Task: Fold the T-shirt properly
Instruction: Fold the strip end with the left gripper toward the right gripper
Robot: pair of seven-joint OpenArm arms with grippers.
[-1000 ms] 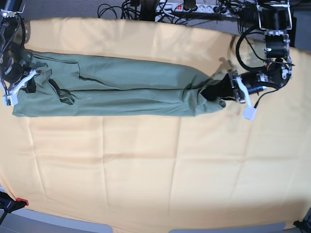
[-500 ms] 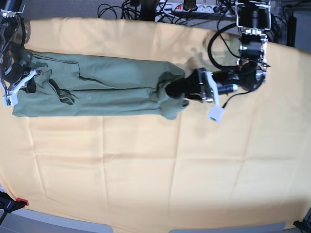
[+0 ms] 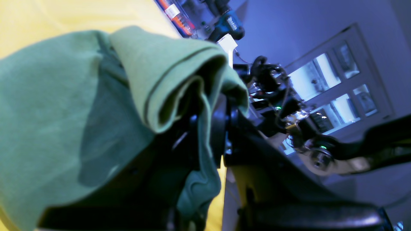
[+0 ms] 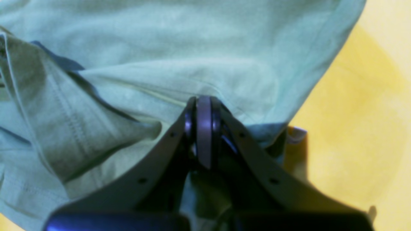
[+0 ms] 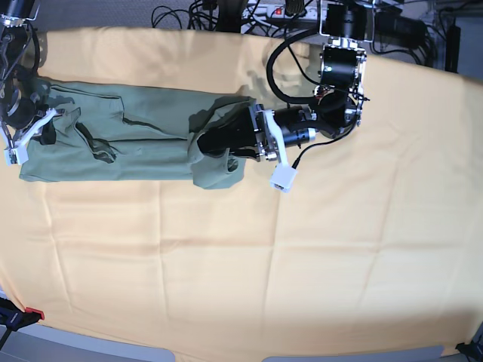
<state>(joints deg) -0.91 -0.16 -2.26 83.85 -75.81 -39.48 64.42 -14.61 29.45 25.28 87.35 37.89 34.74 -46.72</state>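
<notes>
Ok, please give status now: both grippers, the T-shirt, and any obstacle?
Left gripper shut on T-shirt hem end, lifted over the shirt. Right gripper shut on collar end. Yellow cloth underneath, nothing in the way.

This looks like a robotics lab or workshop. A wide yellow cloth (image 5: 249, 256) covers the work table, and behind its far edge lies a tangle of black cables (image 5: 196, 15) with a white power strip (image 5: 290, 10). The left wrist view shows a Makita power tool (image 3: 228, 23) on a cluttered shelf, bare bluish walls and a panelled door with glass panes (image 3: 340, 83).
</notes>
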